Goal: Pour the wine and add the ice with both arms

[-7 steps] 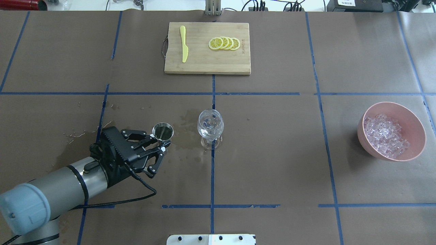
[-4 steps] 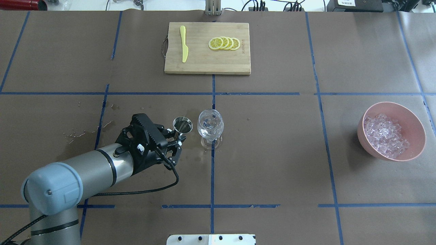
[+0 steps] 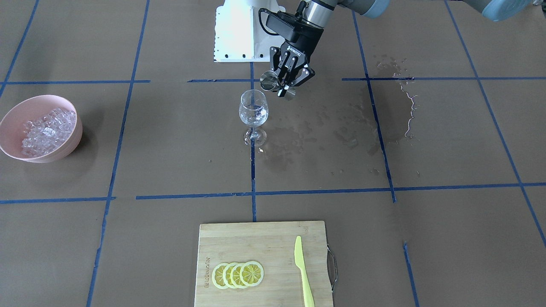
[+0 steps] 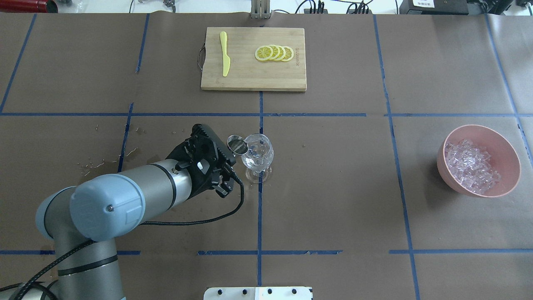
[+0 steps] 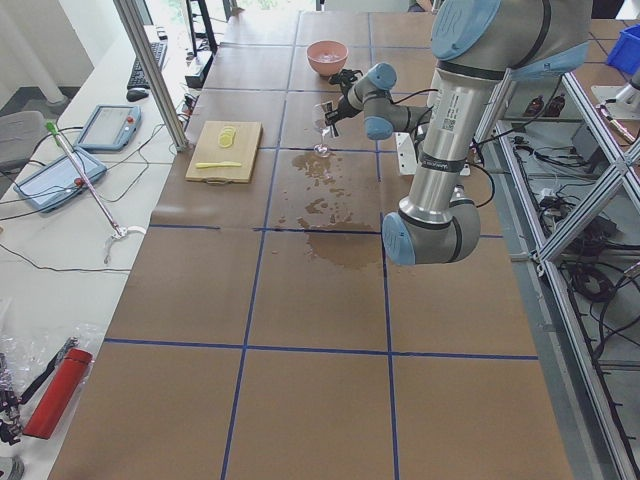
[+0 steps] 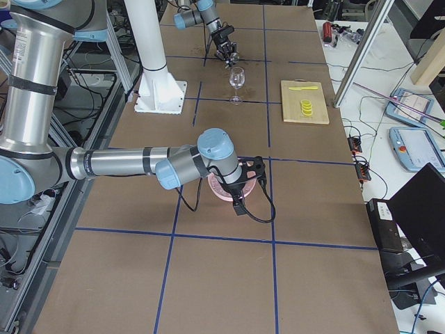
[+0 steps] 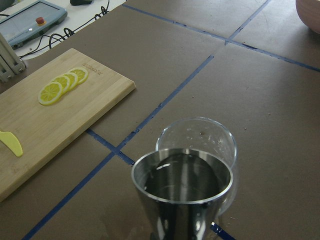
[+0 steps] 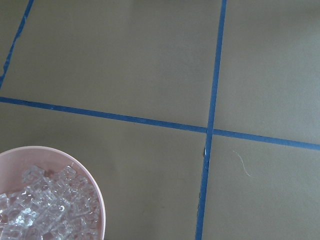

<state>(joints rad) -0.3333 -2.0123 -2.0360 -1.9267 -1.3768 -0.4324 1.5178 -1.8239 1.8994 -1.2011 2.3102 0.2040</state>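
My left gripper (image 4: pixel 227 158) is shut on a steel jigger (image 4: pixel 237 146), seen from the front as well (image 3: pixel 279 87). The jigger is tipped sideways, its mouth against the rim of the clear stemmed wine glass (image 4: pixel 257 156), which stands upright at the table's middle. In the left wrist view the jigger (image 7: pixel 182 180) fills the foreground, the glass (image 7: pixel 197 135) just behind it. Whether there is wine in either I cannot tell. The ice (image 4: pixel 472 166) lies heaped in a pink bowl (image 4: pixel 514 166) at far right. My right gripper (image 6: pixel 240 188) shows only in the exterior right view, by the bowl; it is open.
A wooden cutting board (image 4: pixel 250 79) at the far middle carries lemon slices (image 4: pixel 275 53) and a yellow knife (image 4: pixel 225 54). Wet stains (image 3: pixel 324 128) darken the brown paper to the left of the glass. The white base plate (image 3: pixel 239 34) sits at the robot's edge.
My left arm has swung right with the jigger, from well left of the glass to its rim. The jigger now tilts towards the glass.
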